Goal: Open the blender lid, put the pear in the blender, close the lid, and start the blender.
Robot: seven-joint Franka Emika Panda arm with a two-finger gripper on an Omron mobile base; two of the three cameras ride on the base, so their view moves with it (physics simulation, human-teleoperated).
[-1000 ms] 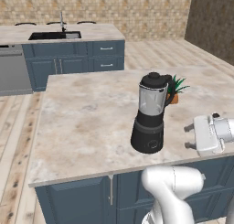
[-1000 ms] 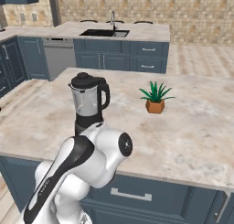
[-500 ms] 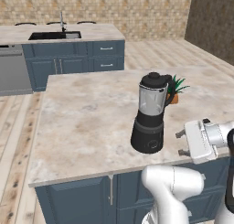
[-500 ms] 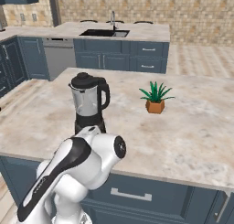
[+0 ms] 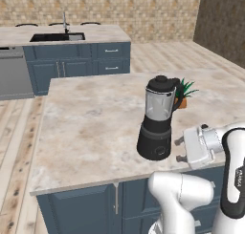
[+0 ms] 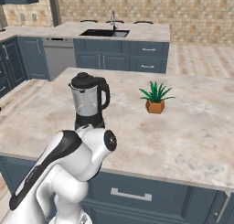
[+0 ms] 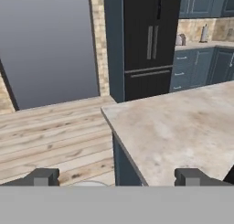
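The blender [image 5: 157, 121] stands upright on the table [image 5: 91, 128], near its front edge: a black flared base under a clear tapered jar with a side handle. The blender lid [image 5: 163, 82], black and knobbed, sits closed on the jar mouth.

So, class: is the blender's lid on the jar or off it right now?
On. The black blender lid sits squarely on the mouth of the clear jar of the blender, upright on the island counter; the right base view shows the same.

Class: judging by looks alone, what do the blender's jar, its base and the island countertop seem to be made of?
Blender jar: clear glass or plastic; you see through it.
Blender base: glossy black, probably plastic.
Countertop: mottled beige with veins, like polished marble or stone.
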